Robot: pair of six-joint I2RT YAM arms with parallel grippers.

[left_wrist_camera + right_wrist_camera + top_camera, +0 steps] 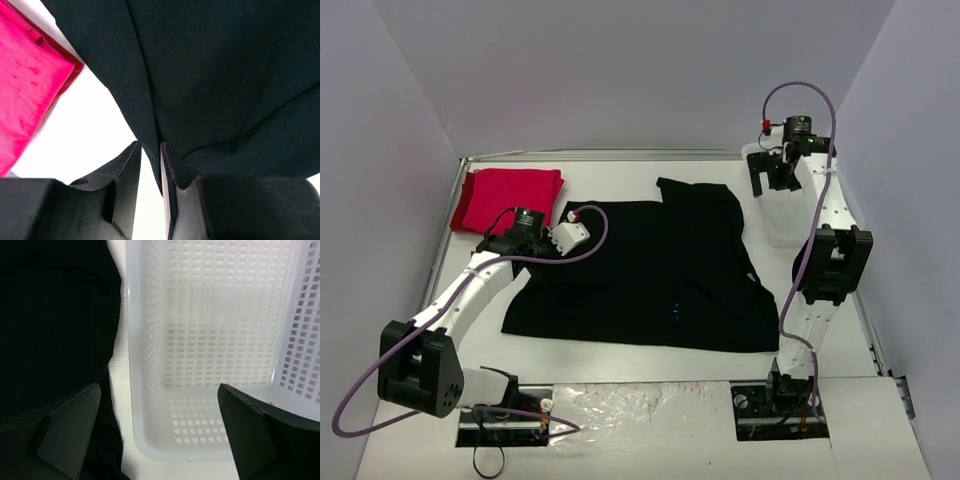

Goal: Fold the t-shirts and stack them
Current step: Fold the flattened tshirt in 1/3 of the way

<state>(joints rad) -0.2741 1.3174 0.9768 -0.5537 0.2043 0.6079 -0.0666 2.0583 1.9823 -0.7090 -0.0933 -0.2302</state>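
The black t-shirt (660, 270) lies spread flat across the middle of the table, with a tiny blue mark on its front. My left gripper (548, 248) is low at its left edge. In the left wrist view the jaws (151, 145) stand narrow, and the black t-shirt (225, 75) has its edge just beyond the tips. The red t-shirt (510, 198) lies folded at the back left, and it shows as bright pink cloth (25, 85) in that view. My right gripper (772, 188) hangs raised at the back right, jaws (159, 386) wide open and empty above the basket's corner.
A white mesh basket (782, 225) stands empty at the right, just beside the black shirt's right edge (50, 315); its rim (129, 365) runs directly under my right gripper. Walls close in the table on three sides.
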